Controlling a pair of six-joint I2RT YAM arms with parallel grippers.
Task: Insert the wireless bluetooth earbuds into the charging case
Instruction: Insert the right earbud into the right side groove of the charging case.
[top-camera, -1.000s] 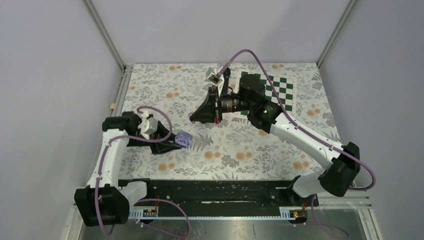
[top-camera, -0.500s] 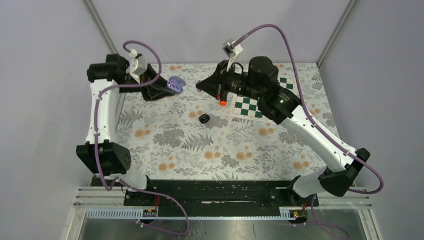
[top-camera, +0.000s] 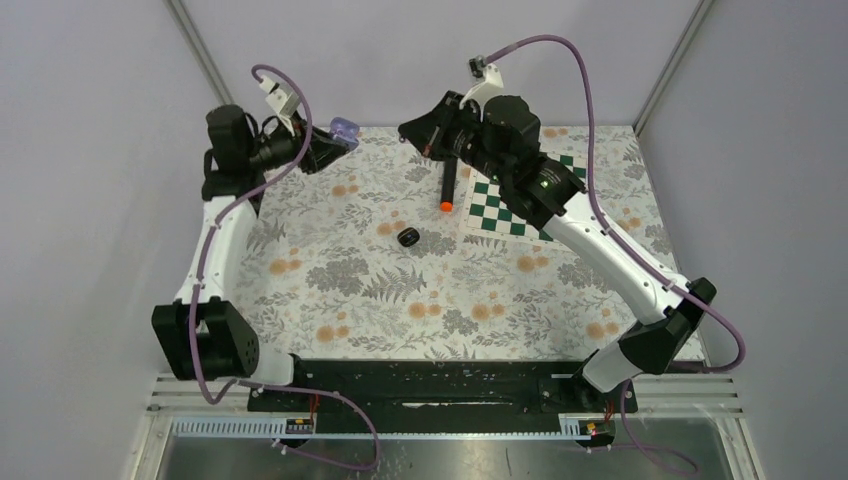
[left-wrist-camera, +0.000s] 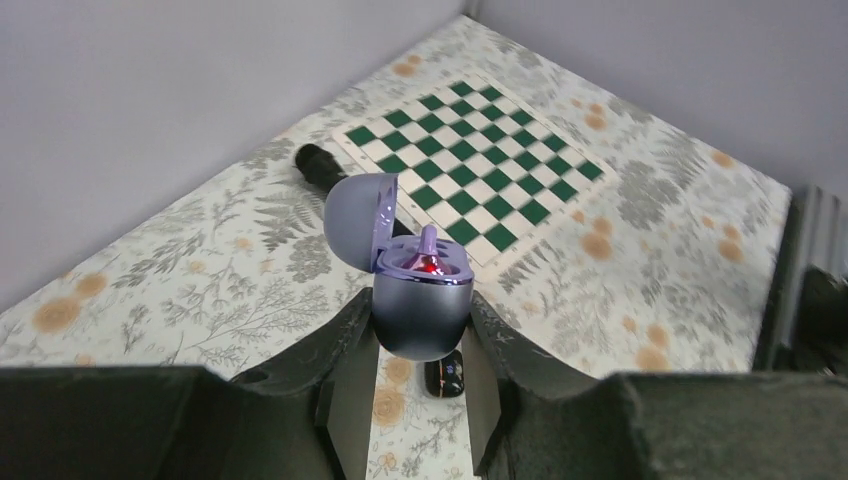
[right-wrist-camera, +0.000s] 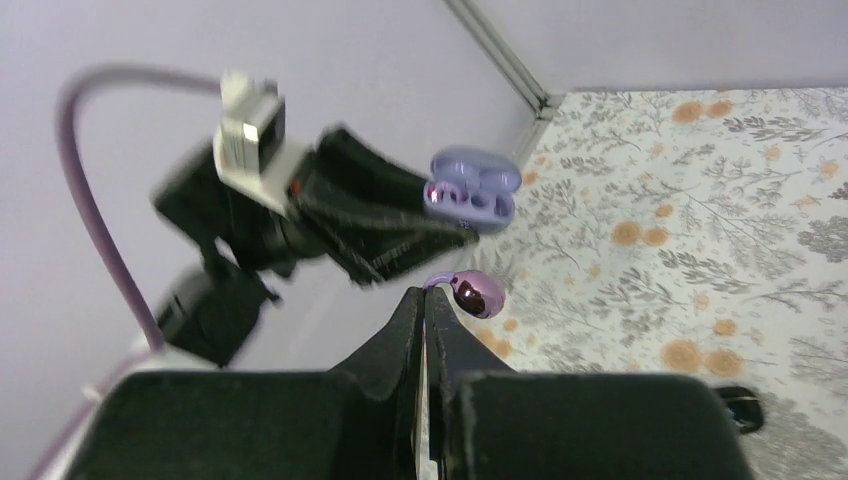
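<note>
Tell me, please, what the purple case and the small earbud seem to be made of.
The charging case looks like plastic: smooth lilac shell, soft satin sheen. The earbud is probably glossy plastic: its purple surface mirrors a bright spot.

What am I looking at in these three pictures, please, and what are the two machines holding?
These are two robot arms bolted at the near edge of a floral-covered table. One picture looks down from above; the other two come from a camera on each wrist. The left claw holds an open lilac charging case up in the air, with what looks like one bud seated inside. The right claw, shut, pinches a lilac earbud close to that case. On the table lie a small black case, a black microphone with an orange end and a green chessboard.
</note>
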